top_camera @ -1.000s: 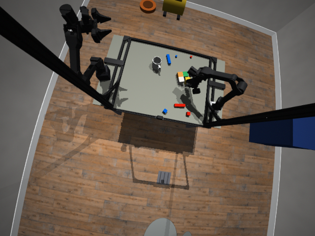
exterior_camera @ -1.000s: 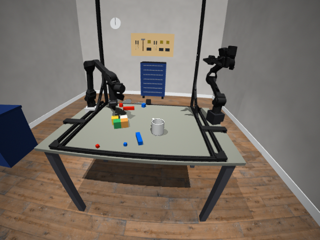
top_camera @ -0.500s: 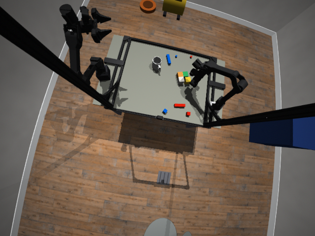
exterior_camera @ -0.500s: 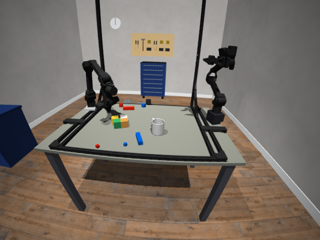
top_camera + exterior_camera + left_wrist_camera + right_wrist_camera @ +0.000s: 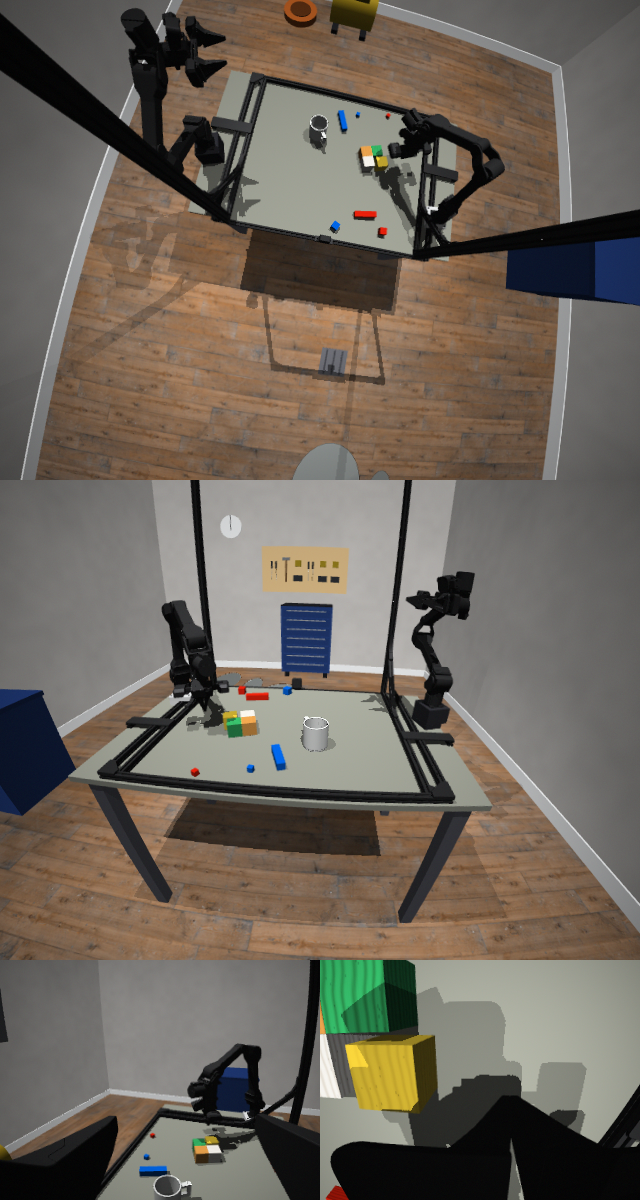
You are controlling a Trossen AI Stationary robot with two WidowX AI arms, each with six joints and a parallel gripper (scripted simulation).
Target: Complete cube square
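Four cubes sit together on the table: orange (image 5: 366, 150), green (image 5: 376, 150), white (image 5: 368, 161) and yellow (image 5: 382, 162). In the right wrist view the yellow cube (image 5: 390, 1074) lies close against the green cube (image 5: 367, 990) and the white cube (image 5: 330, 1067); I cannot tell whether its faces are fully flush. My right gripper (image 5: 395, 150) is shut and empty. It is just beside the yellow cube, apart from it, with its closed fingers (image 5: 514, 1103) well above the table. My left gripper (image 5: 214, 51) is open and empty, held high in the air off the table's far side.
A white mug (image 5: 318, 125), a blue bar (image 5: 342, 120) and small blue (image 5: 357, 114) and red (image 5: 387, 115) cubes lie beyond the square. A red bar (image 5: 364, 213), a blue cube (image 5: 335, 225) and a red cube (image 5: 382, 231) lie near the other edge. A black frame rail (image 5: 426, 175) runs beside the right arm.
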